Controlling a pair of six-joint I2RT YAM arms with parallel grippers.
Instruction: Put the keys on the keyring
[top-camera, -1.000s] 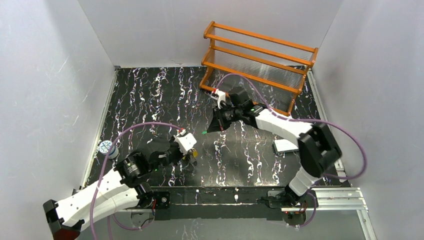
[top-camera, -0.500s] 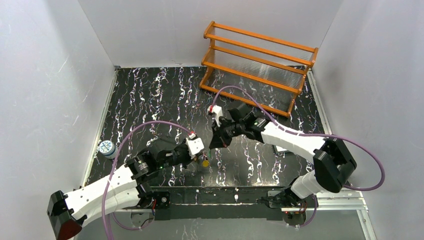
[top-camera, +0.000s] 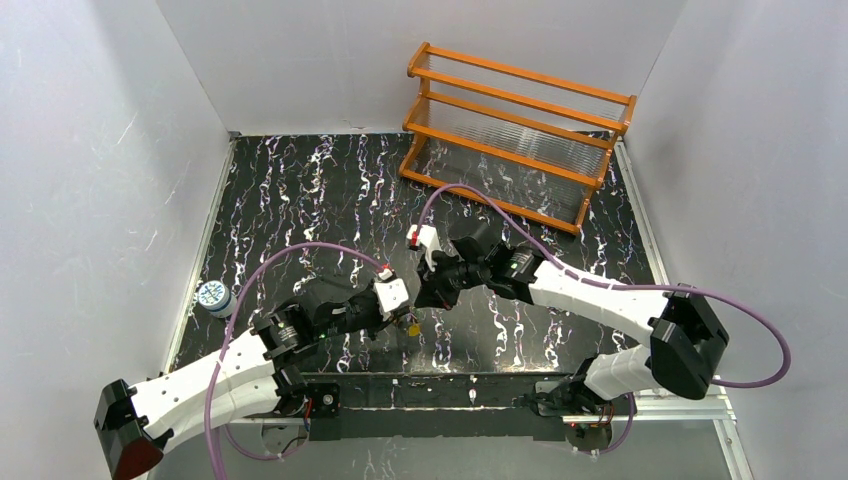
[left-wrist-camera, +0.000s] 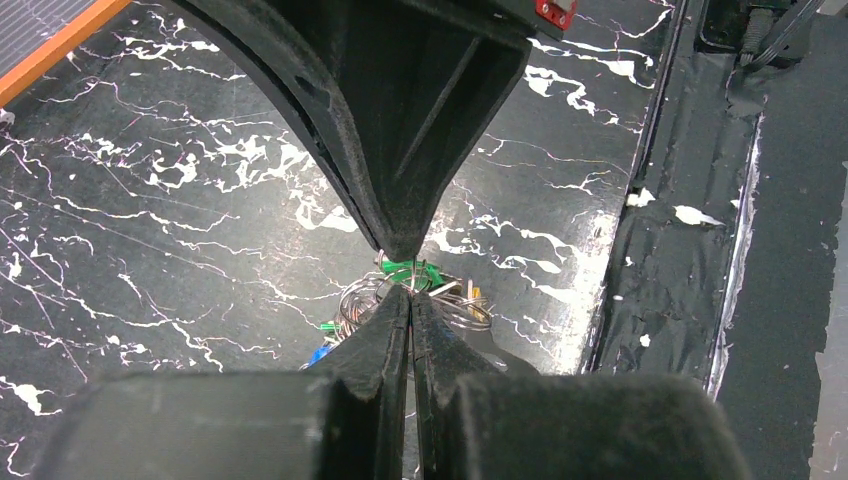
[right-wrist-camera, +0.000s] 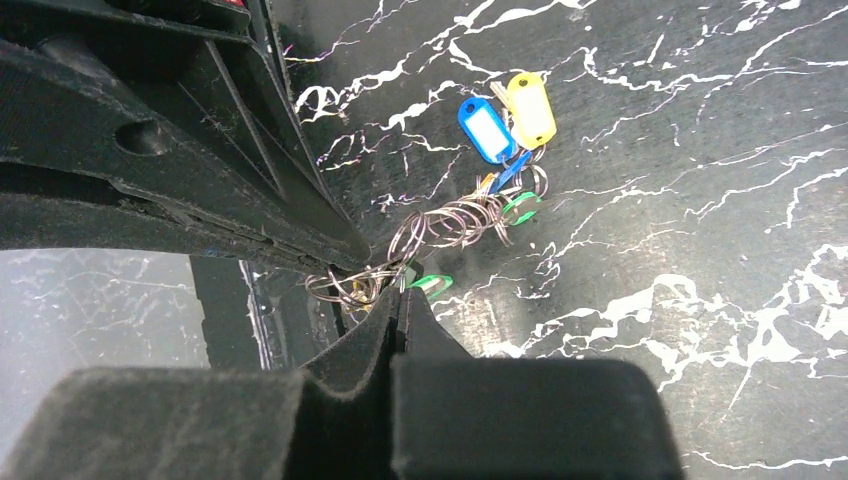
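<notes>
**Colleague:** Where is the keyring (right-wrist-camera: 450, 222) now?

**Me:** It is near the front edge of the table (top-camera: 300, 200), about in the middle, where my two arms meet. I see it as a bunch of thin silvery loops. In the right wrist view the keys (right-wrist-camera: 488, 130) are at its far end. A blue one and a yellow one are side by side, a green one is just below them, and another green one is close to my fingertips.

**Colleague:** And the jaws?

**Me:** The left gripper (left-wrist-camera: 411, 303) has its jaws pressed together on a wire of the keyring, with loops on both sides of the tips. The right gripper (right-wrist-camera: 399, 300) is also closed completely. Its tips touch the loops beside the nearer green one, but I cannot tell if they pinch something. The two grippers point at each other, tips almost touching.

**Colleague:** Are the keys threaded on?

**Me:** I cannot tell, the loops overlap too much.
</notes>
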